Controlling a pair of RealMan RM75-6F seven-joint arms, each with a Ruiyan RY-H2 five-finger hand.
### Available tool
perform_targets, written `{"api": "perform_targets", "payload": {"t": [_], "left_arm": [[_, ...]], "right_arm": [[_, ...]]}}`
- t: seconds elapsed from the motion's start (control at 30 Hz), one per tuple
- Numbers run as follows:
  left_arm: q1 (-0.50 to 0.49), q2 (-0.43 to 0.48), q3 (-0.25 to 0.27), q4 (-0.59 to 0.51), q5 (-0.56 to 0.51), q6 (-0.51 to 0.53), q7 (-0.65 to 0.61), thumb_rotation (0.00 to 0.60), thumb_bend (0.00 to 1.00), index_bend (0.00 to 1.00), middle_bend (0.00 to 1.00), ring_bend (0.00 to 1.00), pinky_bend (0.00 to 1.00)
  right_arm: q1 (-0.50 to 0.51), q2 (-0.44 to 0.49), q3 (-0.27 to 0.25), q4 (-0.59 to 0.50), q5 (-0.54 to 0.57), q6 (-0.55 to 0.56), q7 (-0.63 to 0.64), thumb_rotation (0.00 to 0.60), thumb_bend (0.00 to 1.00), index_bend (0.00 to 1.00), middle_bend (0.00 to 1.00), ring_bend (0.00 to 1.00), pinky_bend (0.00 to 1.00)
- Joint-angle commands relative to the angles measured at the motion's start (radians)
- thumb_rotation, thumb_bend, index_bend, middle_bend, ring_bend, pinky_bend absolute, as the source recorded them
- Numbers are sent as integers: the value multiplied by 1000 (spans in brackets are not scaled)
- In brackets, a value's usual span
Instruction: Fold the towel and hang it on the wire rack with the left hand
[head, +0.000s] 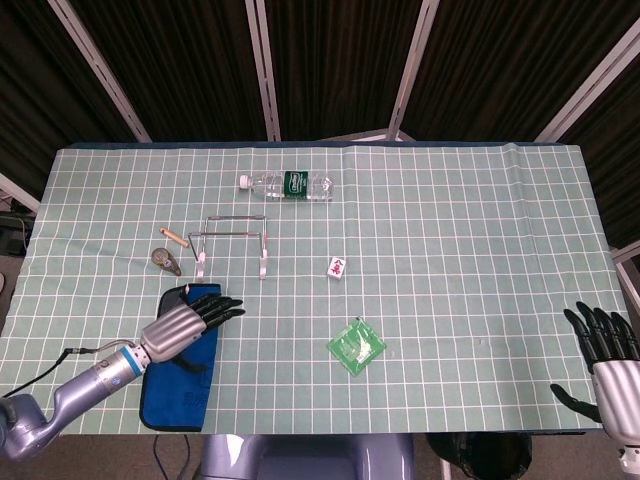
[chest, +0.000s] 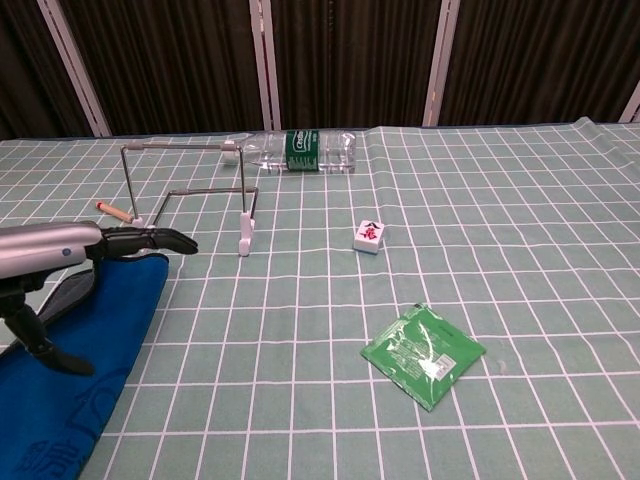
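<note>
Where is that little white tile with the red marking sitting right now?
The mahjong tile lies near the middle of the table in the head view, right of the wire rack and beyond the green packet.
</note>
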Motion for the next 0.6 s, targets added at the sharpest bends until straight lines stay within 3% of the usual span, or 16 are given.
{"api": "perform_targets", "payload": {"t": [0.03,0.37,0.6], "left_arm": [[-4,-19,7,-2,-32,-40,-45,600,125,3,0,0,0],[8,-19,25,67,-95,-107,-196,600,125,4,0,0,0],[35,6,21,154,-122,-89,-226,600,125,8,0,0,0]], "right_arm": [[0,1,1,1,1,-1,2,600,0,0,0,0,0],[3,0,1,0,3,-8,-1,600,0,0,0,0,0],[3,-1,3,0,8,-9,-1,600,0,0,0,0,0]]}}
